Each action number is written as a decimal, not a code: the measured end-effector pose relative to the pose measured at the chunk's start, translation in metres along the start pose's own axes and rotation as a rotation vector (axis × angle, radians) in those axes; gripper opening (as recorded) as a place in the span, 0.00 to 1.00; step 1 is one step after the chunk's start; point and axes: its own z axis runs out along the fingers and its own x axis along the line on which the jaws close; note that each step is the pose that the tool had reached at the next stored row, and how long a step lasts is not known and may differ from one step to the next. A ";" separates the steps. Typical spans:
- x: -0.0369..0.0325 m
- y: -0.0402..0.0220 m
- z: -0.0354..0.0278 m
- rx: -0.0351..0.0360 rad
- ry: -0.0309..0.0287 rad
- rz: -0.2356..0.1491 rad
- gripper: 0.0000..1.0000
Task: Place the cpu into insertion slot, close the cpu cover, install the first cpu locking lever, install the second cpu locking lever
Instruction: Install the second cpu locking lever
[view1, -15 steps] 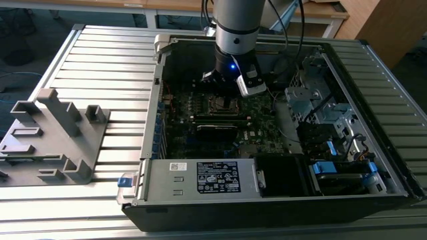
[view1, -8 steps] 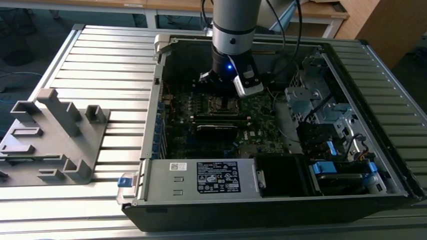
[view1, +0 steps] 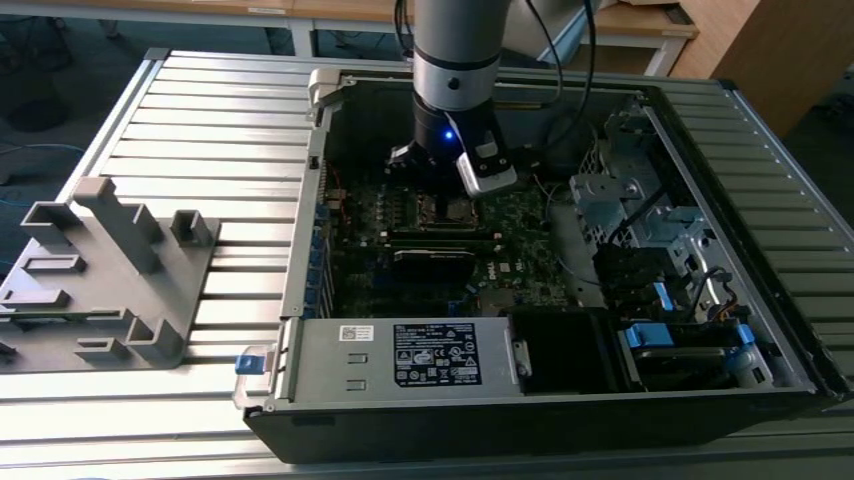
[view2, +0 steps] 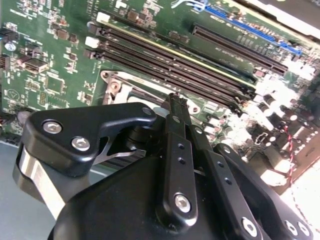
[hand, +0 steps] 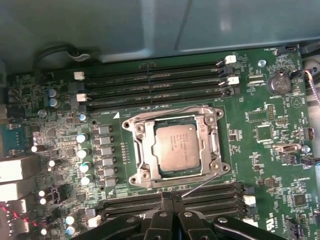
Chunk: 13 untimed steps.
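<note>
The dull silver cpu (hand: 176, 145) lies flat in the slot (hand: 150, 172) on the green board (hand: 260, 150), framed by the thin metal cover (hand: 216, 150). The black gripper (hand: 170, 196) hangs just beside it, fingers pressed together, holding nothing.

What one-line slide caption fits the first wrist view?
Shut tool poised beside the motherboard socket, where the cpu sits under its closed cover.
</note>
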 end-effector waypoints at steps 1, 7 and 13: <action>0.0010 -0.0002 0.0000 0.0002 -0.0001 0.000 0.10; 0.0069 -0.0014 0.0048 0.0024 -0.0003 0.000 0.10; 0.0076 -0.0016 0.0058 0.0032 -0.0004 0.000 0.10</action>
